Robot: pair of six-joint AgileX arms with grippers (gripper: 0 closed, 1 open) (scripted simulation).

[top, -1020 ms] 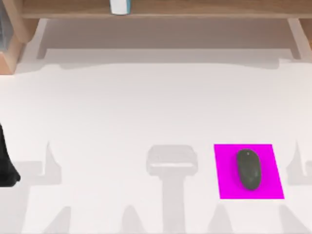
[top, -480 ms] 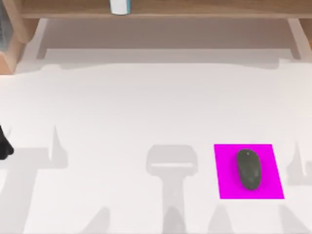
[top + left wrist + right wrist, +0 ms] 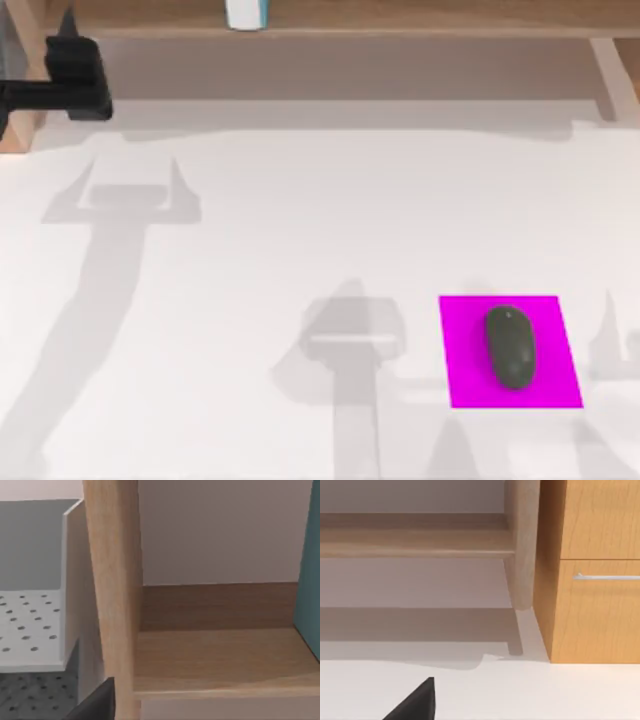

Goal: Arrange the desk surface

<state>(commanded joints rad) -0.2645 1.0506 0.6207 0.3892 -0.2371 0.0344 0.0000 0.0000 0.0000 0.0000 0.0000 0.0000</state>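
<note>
While unmarked, mouse [image 3: 510, 346] on pad [image 3: 512, 351].

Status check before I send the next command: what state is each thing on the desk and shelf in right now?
Mouse: lying on the magenta pad, untouched.
Magenta pad: flat on the desk surface, toward the right front.
Wooden shelf: standing along the back edge.
White and teal item: standing on the shelf.
Drawer: shut.
Left gripper: raised at the back left, by the shelf's left post.
</note>
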